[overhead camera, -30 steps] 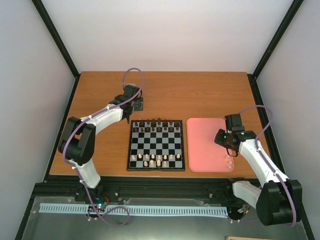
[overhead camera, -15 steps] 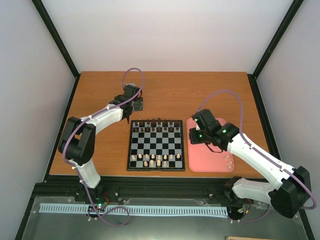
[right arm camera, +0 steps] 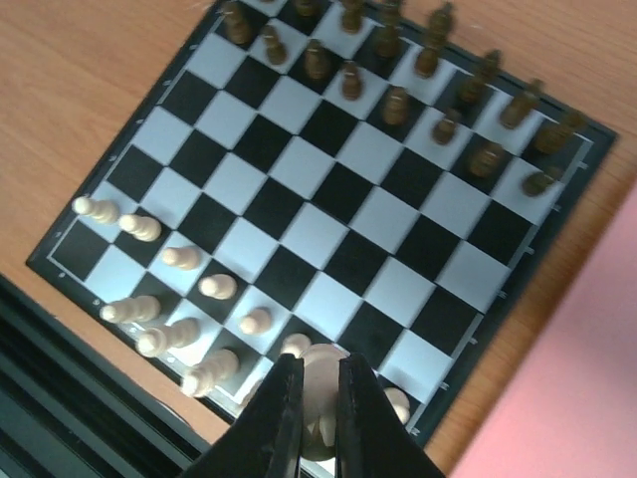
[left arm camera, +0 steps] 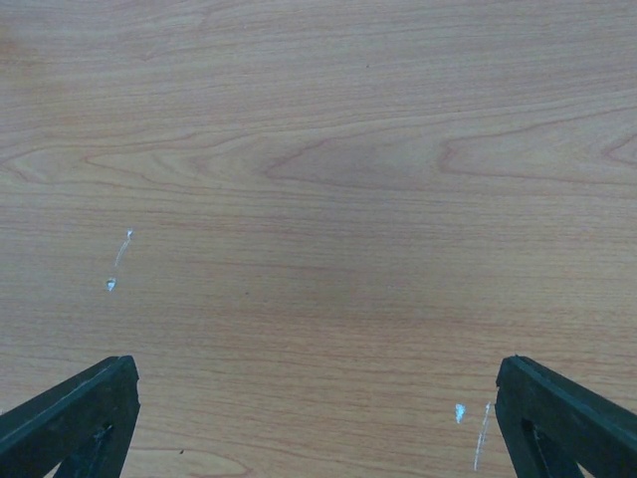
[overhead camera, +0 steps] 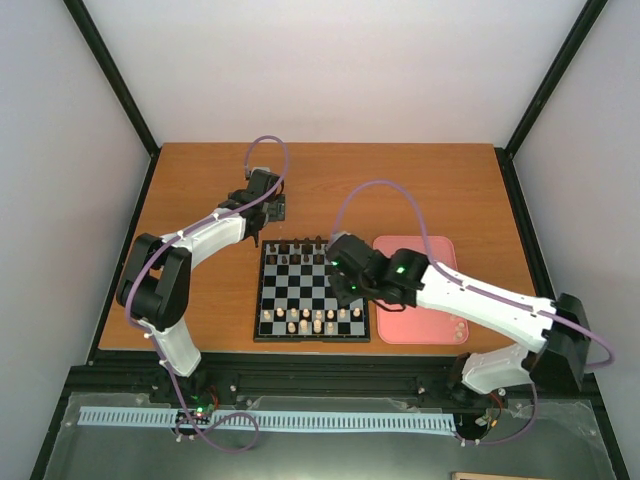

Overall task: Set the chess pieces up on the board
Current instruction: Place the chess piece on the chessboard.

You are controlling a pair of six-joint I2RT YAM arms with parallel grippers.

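**Holding a pale piece (right arm camera: pixel 319 388) over the board (right arm camera: pixel 328 199)**

Pinched in the right gripper (right arm camera: pixel 318 366), fingers narrow around it, above the right side of the board by the front rows. Elsewhere, with the left gripper (left arm camera: pixel 318 418) spread wide over bare table (left arm camera: pixel 318 149), beyond the far left corner. Lined along the front rows, other pale pieces (right arm camera: pixel 184 257); along the far rows, dark pieces (right arm camera: pixel 396 103); a few more pale ones on the pink tray (overhead camera: pixel 448 255).

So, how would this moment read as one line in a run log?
right end effector: shut on cream piece, above board | left end effector: open, above table
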